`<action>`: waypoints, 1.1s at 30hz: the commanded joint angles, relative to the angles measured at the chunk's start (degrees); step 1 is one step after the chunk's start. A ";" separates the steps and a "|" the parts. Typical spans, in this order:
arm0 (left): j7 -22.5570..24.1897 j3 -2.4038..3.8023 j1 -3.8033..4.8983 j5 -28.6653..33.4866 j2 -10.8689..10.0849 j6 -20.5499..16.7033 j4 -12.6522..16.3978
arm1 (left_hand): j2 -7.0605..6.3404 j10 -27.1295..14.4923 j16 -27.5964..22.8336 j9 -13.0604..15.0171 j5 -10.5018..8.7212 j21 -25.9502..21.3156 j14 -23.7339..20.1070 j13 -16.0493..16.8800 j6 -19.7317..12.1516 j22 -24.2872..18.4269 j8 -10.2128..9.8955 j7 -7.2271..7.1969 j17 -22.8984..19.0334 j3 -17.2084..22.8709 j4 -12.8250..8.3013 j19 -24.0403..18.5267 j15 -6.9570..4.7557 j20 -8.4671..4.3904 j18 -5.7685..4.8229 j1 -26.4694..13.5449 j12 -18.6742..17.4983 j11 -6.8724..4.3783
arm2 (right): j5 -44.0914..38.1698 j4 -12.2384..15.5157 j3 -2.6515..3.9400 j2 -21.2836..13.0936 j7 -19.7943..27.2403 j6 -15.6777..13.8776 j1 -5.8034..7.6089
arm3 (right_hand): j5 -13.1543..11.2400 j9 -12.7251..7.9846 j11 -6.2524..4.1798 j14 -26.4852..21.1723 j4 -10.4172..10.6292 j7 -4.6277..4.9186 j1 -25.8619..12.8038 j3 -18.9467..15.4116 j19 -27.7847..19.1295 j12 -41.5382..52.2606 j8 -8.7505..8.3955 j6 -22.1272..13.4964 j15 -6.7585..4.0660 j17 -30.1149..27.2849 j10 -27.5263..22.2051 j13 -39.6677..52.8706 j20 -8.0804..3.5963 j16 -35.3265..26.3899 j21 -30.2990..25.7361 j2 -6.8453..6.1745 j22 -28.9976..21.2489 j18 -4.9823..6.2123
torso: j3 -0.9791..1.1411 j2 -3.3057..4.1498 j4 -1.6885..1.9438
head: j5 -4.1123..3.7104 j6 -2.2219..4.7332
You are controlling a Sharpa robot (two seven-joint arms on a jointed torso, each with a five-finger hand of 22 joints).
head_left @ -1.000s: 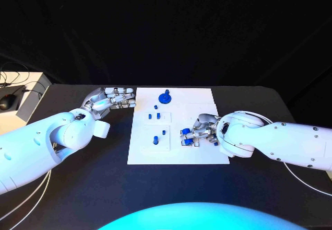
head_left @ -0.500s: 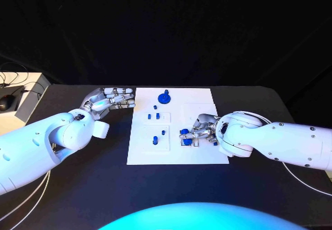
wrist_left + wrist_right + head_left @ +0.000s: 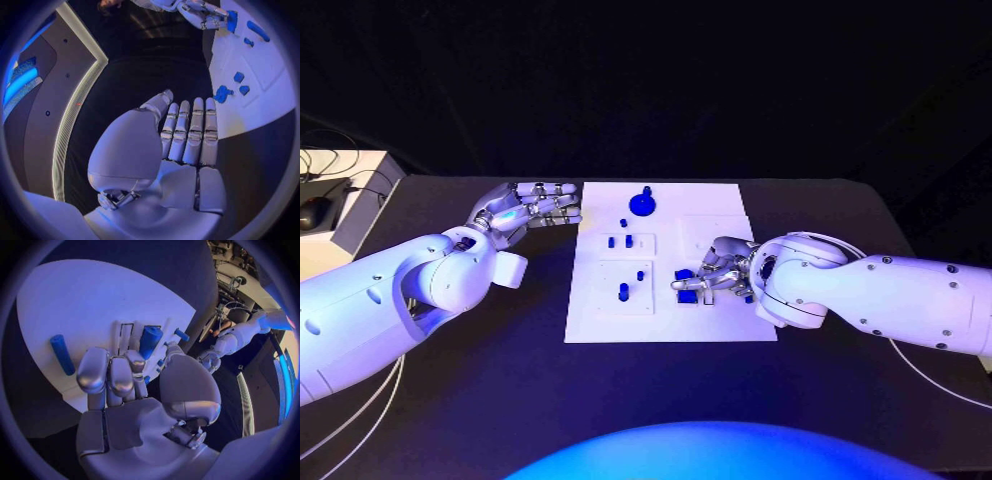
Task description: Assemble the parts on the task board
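The white task board (image 3: 718, 225) lies mid-table. My right hand (image 3: 714, 277) hovers over the board's right half, its fingers curled. An upright blue peg (image 3: 150, 340) stands by its thumb and fingertips (image 3: 133, 361); that peg (image 3: 684, 274) also shows in the head view. A second blue peg (image 3: 62, 354) stands upright on the board beside the hand. A round blue knob (image 3: 643, 204) stands at the board's far end, and several small blue pegs (image 3: 623, 292) stand in the left-hand plates. My left hand (image 3: 531, 207) hovers near the board's left edge, fingers straight and holding nothing.
A white box (image 3: 365, 195) with a mouse (image 3: 315, 212) and cables stands at the table's far left corner. Black table (image 3: 473, 380) lies around the board (image 3: 250, 75) on every side.
My right hand's fingers have shifted slightly over the board. The left hand has not moved.
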 commanded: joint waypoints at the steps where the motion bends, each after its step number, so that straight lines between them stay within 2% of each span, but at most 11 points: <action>1: 0.24 0.04 -0.03 0.28 0.04 0.56 0.13 | -0.25 -0.10 -0.18 0.03 -0.08 -0.18 -0.42 0.02 -0.10 -0.05 -0.04 0.38 0.01 -0.04 0.20 -0.07 0.14 0.25 -0.15 -0.21 -0.08 0.34 | 0.23 0.69 0.04 -0.23 1.18 -2.09 -0.06 | -0.41 0.11 -0.07 0.16 0.29 0.25 -0.56 0.25 3.59 -0.25 0.36 -0.03 0.32 0.11 -0.42 -0.04 0.05 -0.16 0.24 0.16 7.57 -0.13 | 0.05 0.01 0.07 | -0.08 0.07; 3: 0.26 0.04 -0.03 0.28 0.06 0.55 0.10 | -0.25 -0.10 -0.18 0.03 -0.08 -0.18 -0.42 0.02 -0.10 -0.05 -0.04 0.38 0.01 -0.04 0.20 -0.07 0.14 0.25 -0.15 -0.21 -0.08 0.34 | 0.61 1.13 0.04 -0.67 1.89 -3.07 -0.08 | -0.21 0.16 -0.12 0.18 0.11 0.22 0.18 0.27 3.61 -0.17 0.43 0.01 0.29 0.15 -0.33 -0.02 0.03 -0.12 0.33 0.77 7.58 -0.14 | 0.05 -0.01 0.07 | -0.11 0.16; 7: 0.31 0.04 -0.03 0.28 0.09 0.50 0.06 | -0.25 -0.10 -0.18 0.03 -0.08 -0.18 -0.42 0.02 -0.10 -0.05 -0.04 0.38 0.01 -0.04 0.20 -0.07 0.14 0.25 -0.15 -0.21 -0.08 0.34 | 2.13 2.17 0.07 -1.93 4.46 -5.39 -0.07 | 1.22 0.26 -0.16 0.18 -1.97 0.17 2.77 -1.14 3.59 0.03 0.60 0.03 0.26 0.19 -0.20 0.10 -0.02 -0.09 0.66 3.44 7.63 -0.19 | 0.03 -0.03 -0.07 | 0.00 0.19; 10: 0.35 0.04 -0.03 0.28 0.14 0.49 0.00 | -0.25 -0.10 -0.17 0.03 -0.10 -0.18 -0.40 0.02 -0.07 -0.05 -0.03 0.40 0.03 -0.05 0.18 -0.10 0.13 0.26 -0.14 -0.12 -0.08 0.34 | 3.22 3.12 0.16 -3.23 6.50 -6.24 0.07 | 2.52 0.33 -0.15 0.19 -7.05 0.19 4.33 -3.36 3.57 0.11 0.67 0.04 0.28 0.22 -0.20 0.16 -0.01 -0.06 0.70 5.98 7.64 -0.20 | 0.03 -0.01 -0.06 | -0.06 0.22; 13: 0.38 0.04 -0.03 0.28 0.20 0.52 -0.07 | -0.25 -0.09 -0.17 0.03 -0.09 -0.18 -0.40 0.02 -0.07 -0.05 -0.03 0.39 0.04 -0.05 0.19 -0.10 0.13 0.26 -0.14 -0.12 -0.08 0.34 | 3.74 3.87 0.24 -4.49 8.00 -5.61 0.31 | 2.17 0.45 -0.21 0.20 -9.84 0.09 6.74 -3.18 3.58 0.24 0.83 0.19 0.21 0.28 -0.07 0.22 -0.02 0.00 0.94 6.92 7.69 -0.23 | 0.07 -0.07 -0.08 | -0.20 0.19; 14: 0.38 0.04 -0.03 0.28 0.21 0.53 -0.08 | -0.22 -0.05 -0.17 0.03 -0.07 -0.17 -0.37 0.02 -0.04 -0.05 -0.03 0.35 0.05 -0.04 0.20 -0.10 0.12 0.26 -0.14 -0.11 -0.08 0.32 | 3.83 4.04 0.25 -4.81 8.36 -5.21 0.36 | 1.99 0.56 -0.19 0.18 -11.30 0.16 7.02 -3.97 3.58 0.30 0.90 0.18 0.22 0.26 0.04 0.26 -0.07 -0.01 1.01 7.72 7.69 -0.25 | 0.06 -0.05 -0.09 | -0.26 0.24; 15: 0.38 0.04 -0.03 0.28 0.22 0.53 -0.10 | -0.22 -0.05 -0.17 0.03 -0.07 -0.17 -0.37 0.02 -0.04 -0.05 -0.03 0.35 0.05 -0.04 0.20 -0.10 0.12 0.26 -0.14 -0.11 -0.08 0.32 | 3.91 4.18 0.26 -5.07 8.65 -4.77 0.40 | 2.25 0.64 -0.25 0.20 -12.20 0.03 8.12 -3.63 3.58 0.41 1.01 0.32 0.18 0.29 0.10 0.32 -0.06 0.01 1.12 7.81 7.72 -0.27 | 0.08 -0.06 -0.11 | -0.25 0.28; 17: 0.40 0.04 -0.04 0.28 0.23 0.53 -0.14 | -0.23 -0.05 -0.17 0.03 -0.08 -0.17 -0.36 0.02 -0.03 -0.05 -0.04 0.39 0.06 -0.05 0.20 -0.10 0.12 0.26 -0.14 -0.11 -0.09 0.32 | 3.98 4.37 0.28 -5.39 8.96 -3.90 0.45 | -0.68 0.86 -0.27 0.18 -13.66 0.00 9.88 -1.90 3.57 0.58 1.25 0.48 0.14 0.28 0.23 0.43 -0.09 0.00 1.22 7.65 7.74 -0.30 | 0.10 -0.03 -0.12 | -0.22 0.31; 22: 0.40 0.04 -0.06 0.28 0.30 0.59 -0.20 | -0.23 -0.05 -0.17 0.03 -0.08 -0.17 -0.36 0.02 -0.03 -0.05 -0.04 0.39 0.06 -0.05 0.20 -0.10 0.12 0.26 -0.14 -0.11 -0.09 0.32 | 3.54 4.51 0.28 -5.53 8.89 -1.78 0.45 | 0.13 1.41 -0.51 0.20 -16.37 -0.29 12.53 1.26 3.57 0.80 1.88 0.86 0.02 0.36 0.50 0.61 -0.18 0.03 1.51 6.13 7.80 -0.38 | 0.03 -0.01 -0.01 | -0.33 0.25; 26: 0.40 0.04 -0.08 0.28 0.36 0.65 -0.22 | -0.23 -0.05 -0.17 0.03 -0.08 -0.17 -0.36 0.02 -0.03 -0.05 -0.04 0.39 0.06 -0.05 0.20 -0.10 0.12 0.26 -0.14 -0.11 -0.09 0.32 | 2.13 4.29 0.27 -5.14 7.80 -0.96 0.28 | 0.13 1.52 -0.65 0.20 -17.24 -0.51 13.59 2.01 3.55 0.86 2.14 1.18 -0.08 0.44 0.66 0.67 -0.27 0.05 1.61 5.73 7.82 -0.45 | 0.01 -0.07 0.01 | -0.34 0.17; 33: 0.42 0.04 -0.12 0.28 0.34 0.68 -0.22 | -0.23 -0.05 -0.17 0.03 -0.08 -0.17 -0.36 0.02 -0.03 -0.05 -0.04 0.39 0.06 -0.05 0.20 -0.10 0.12 0.26 -0.14 -0.11 -0.09 0.32 | -0.37 3.37 0.24 -4.20 4.71 -1.88 -0.48 | -0.30 1.81 -1.04 0.19 -18.47 -1.06 15.60 3.00 3.59 1.05 2.83 1.83 -0.37 0.43 1.07 0.77 -0.49 -0.02 1.76 6.46 7.85 -0.54 | -0.03 -0.02 0.06 | -0.30 0.14</action>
